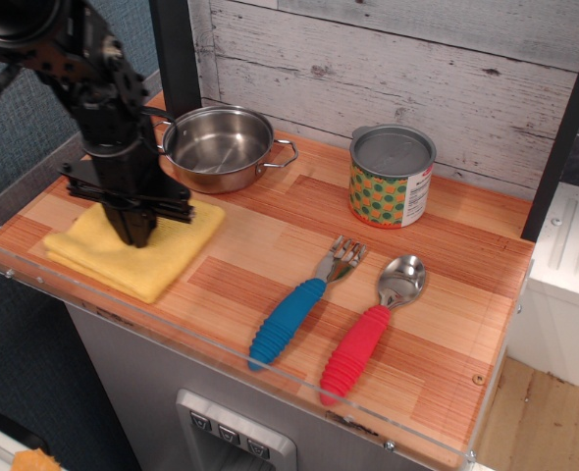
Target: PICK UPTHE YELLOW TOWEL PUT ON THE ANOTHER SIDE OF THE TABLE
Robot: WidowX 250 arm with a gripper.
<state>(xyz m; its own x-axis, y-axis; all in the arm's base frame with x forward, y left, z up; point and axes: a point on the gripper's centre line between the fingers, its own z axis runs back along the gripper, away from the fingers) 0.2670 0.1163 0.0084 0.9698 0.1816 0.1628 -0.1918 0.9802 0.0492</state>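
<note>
The yellow towel [177,247] lies folded and flat on the left part of the striped wooden table [270,221], just in front of the steel pot [218,145]. My black gripper [135,235] points straight down onto the towel's middle. Its fingers are pressed together in the cloth, and the towel moves along with them. The gripper hides the cloth under its tips.
A patterned tin can [392,177] stands at the back right. A blue-handled fork [299,306] and a red-handled spoon [366,334] lie at the front right. A clear acrylic rim [172,339] runs along the table's front edge. A black post stands behind the pot.
</note>
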